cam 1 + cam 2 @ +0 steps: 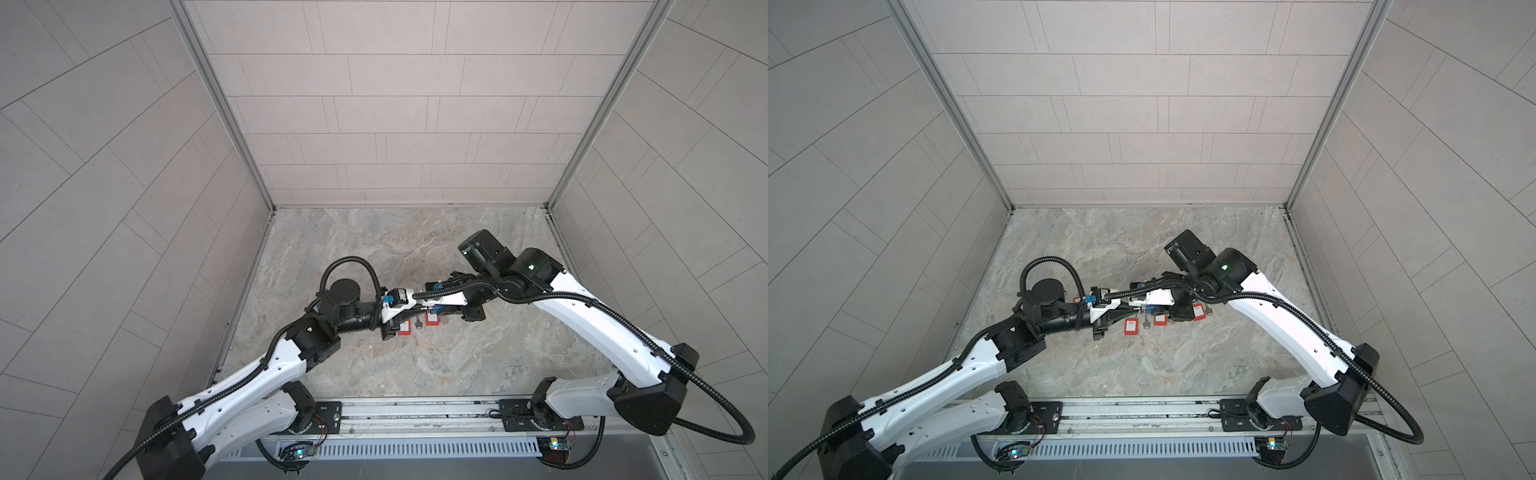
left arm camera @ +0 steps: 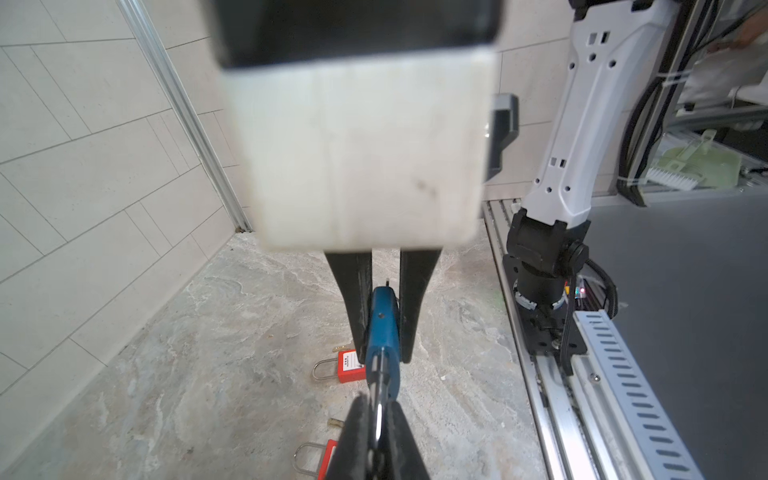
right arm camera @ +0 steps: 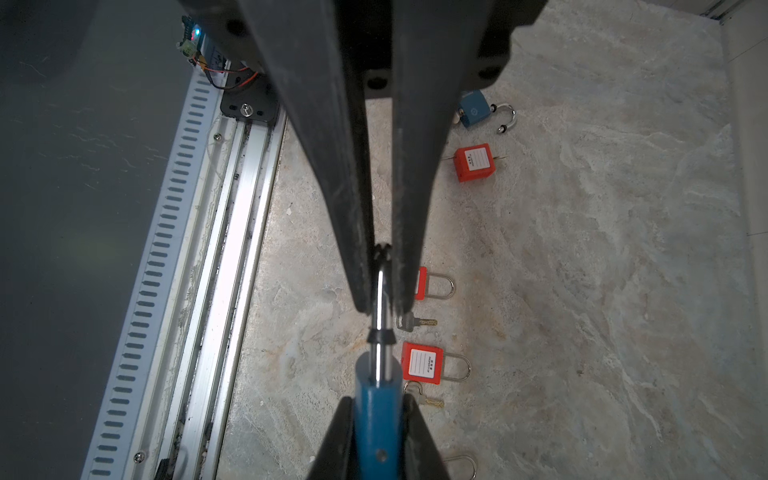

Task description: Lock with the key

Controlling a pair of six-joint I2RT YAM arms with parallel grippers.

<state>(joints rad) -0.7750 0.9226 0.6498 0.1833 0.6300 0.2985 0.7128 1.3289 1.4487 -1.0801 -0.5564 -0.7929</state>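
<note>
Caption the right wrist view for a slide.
Left gripper pinches the shackle of the blue padlock; right gripper flanks its body, above red padlocks and keys.

We find the right gripper clamped on the blue padlock (image 2: 382, 320) by its body, and the left gripper pinching its steel shackle (image 2: 376, 384). On the counter (image 2: 208, 353) below lie a red padlock (image 2: 350, 366) and a second red padlock (image 2: 329, 453).

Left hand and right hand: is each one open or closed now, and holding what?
Left hand: closed on the blue padlock, at its shackle.
Right hand: closed on that padlock's body.
</note>
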